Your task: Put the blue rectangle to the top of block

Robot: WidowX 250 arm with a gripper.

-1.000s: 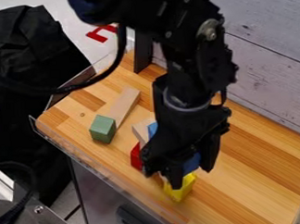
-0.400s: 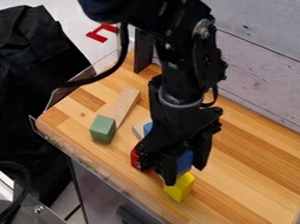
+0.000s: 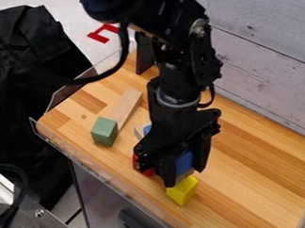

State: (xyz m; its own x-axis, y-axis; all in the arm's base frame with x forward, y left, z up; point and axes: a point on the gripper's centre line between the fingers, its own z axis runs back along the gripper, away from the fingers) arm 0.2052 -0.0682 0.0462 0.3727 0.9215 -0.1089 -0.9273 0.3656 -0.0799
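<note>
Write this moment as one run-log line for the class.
tool: holding blue block | yellow block: just below it in view | red block: partly hidden | green block: by wooden plank

A blue rectangular block [image 3: 184,161], partly hidden, is held in the black gripper [image 3: 185,175] near a yellow block [image 3: 182,190].

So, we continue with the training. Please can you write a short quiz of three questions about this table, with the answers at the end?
1. Multiple choice: which colour has the block between the fingers of the end effector? (a) green (b) blue (c) red
2. True or false: the bare wooden plank stands upright on its end.
3. Fill in the colour: near the plank's end that is farther from the wall, there is a ____ block.

Key: 1: b. 2: false, it lies flat. 3: green.
</note>
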